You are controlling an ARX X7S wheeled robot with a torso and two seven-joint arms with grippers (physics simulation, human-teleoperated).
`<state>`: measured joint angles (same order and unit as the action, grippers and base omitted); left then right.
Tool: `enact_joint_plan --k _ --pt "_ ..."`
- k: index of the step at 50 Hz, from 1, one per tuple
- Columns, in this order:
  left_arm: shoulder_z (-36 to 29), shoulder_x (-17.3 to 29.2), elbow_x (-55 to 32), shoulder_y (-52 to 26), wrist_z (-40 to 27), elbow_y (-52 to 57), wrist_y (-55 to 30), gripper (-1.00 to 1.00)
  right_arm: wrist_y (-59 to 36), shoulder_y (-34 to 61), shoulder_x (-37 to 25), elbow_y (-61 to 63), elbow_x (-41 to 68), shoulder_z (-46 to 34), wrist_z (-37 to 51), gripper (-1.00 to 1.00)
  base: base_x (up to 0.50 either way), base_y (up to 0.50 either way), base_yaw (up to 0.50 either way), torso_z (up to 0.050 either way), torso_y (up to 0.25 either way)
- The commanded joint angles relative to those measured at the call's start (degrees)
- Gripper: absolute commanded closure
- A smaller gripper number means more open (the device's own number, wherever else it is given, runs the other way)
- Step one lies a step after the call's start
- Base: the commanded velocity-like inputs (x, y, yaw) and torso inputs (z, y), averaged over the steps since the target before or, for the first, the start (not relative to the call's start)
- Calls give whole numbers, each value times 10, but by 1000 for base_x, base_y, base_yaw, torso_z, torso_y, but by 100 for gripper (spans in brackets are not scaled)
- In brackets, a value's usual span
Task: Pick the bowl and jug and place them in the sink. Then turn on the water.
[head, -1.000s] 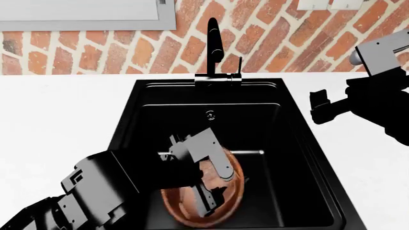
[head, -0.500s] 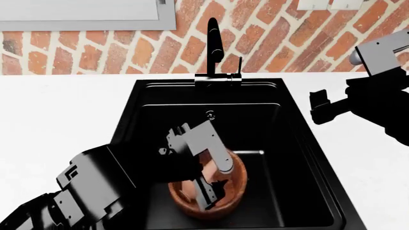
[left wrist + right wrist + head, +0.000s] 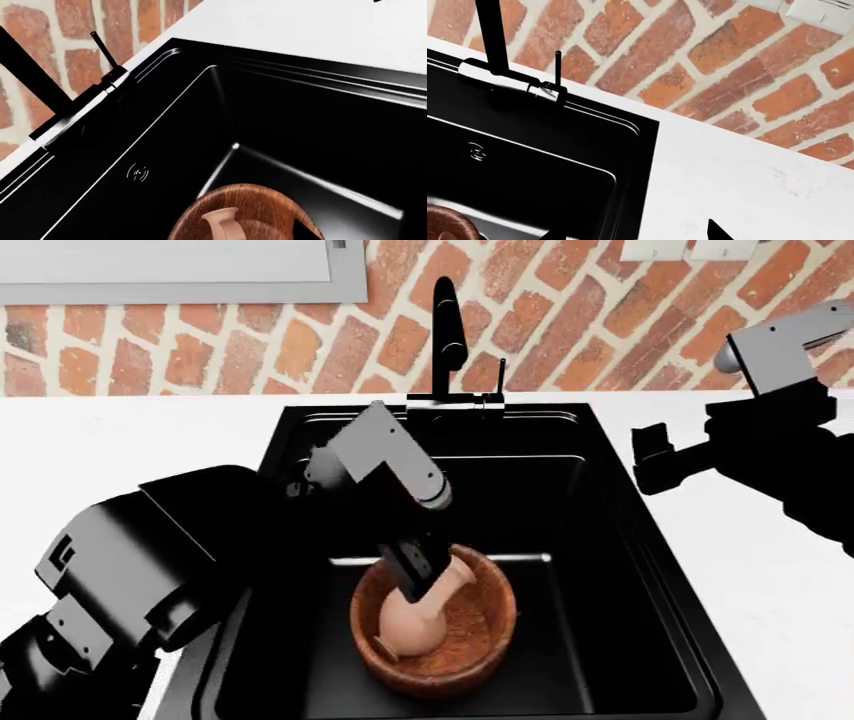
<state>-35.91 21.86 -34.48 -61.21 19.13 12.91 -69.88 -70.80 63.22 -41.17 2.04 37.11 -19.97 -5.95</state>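
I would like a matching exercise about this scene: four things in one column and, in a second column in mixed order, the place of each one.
Things:
1. jug
2. bowl
3. faucet
4. right pincer

Places:
A. at the back rim of the sink, before the brick wall
B. inside the bowl
C. over the white counter, beside the sink
D. on the sink floor

Pairs: 1-B, 2-D, 3-A, 4-C
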Motion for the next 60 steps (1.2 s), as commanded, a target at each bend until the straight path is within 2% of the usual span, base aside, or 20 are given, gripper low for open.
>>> enact_joint_plan --k 1,13,25,33,38,46,60 --pt "63 19 -10 -7 -10 -23 20 -100 25 11 30 -34 -11 -10 -7 -100 0 0 0 0 0" --pt "134 40 14 -8 -49 -80 61 -100 103 51 101 -170 -47 -16 -6 -100 0 0 0 1 0" --pt "157 56 35 -14 -60 -117 101 -100 176 101 157 -294 -81 -36 -21 -100 0 0 0 0 1" --pt "155 56 78 -22 -86 -151 158 -100 234 142 198 -390 -101 -48 -39 -100 0 0 0 0 0" --pt "154 44 110 -36 -108 -190 206 -100 297 185 234 -491 -121 -57 -59 -100 0 0 0 0 0" --pt "151 0 161 -85 -146 -299 295 -100 461 297 320 -767 -162 -69 -107 -100 0 0 0 0 0" --pt "152 -57 217 -204 -188 -522 428 -100 457 329 359 -770 -252 35 -117 -100 0 0 0 0 1"
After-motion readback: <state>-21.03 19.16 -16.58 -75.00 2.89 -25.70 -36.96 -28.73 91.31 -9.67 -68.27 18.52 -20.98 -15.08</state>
